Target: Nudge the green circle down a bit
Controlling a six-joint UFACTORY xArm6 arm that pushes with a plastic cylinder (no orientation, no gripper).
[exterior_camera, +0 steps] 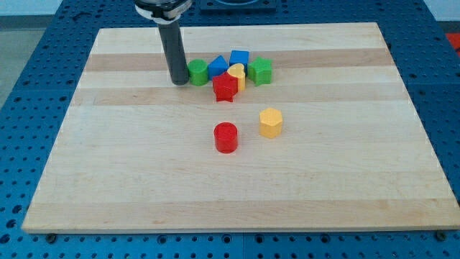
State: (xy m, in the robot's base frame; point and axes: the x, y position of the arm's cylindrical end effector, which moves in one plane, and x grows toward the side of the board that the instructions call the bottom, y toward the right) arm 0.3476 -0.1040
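Observation:
The green circle [198, 71] is a short green cylinder at the left end of a cluster near the view's top centre. My tip [179, 82] is the lower end of a dark rod coming down from the top edge. It stands right at the green circle's left side, touching or nearly touching it. To the circle's right sit a blue block [218, 67], a blue cube [239, 59], a red star-like block [226, 86], a yellow block [237, 75] and a green star-like block [260, 70].
A red cylinder [226, 137] and a yellow hexagon block [271, 122] stand apart in the board's middle. The wooden board [108, 180] lies on a blue perforated table [21, 86].

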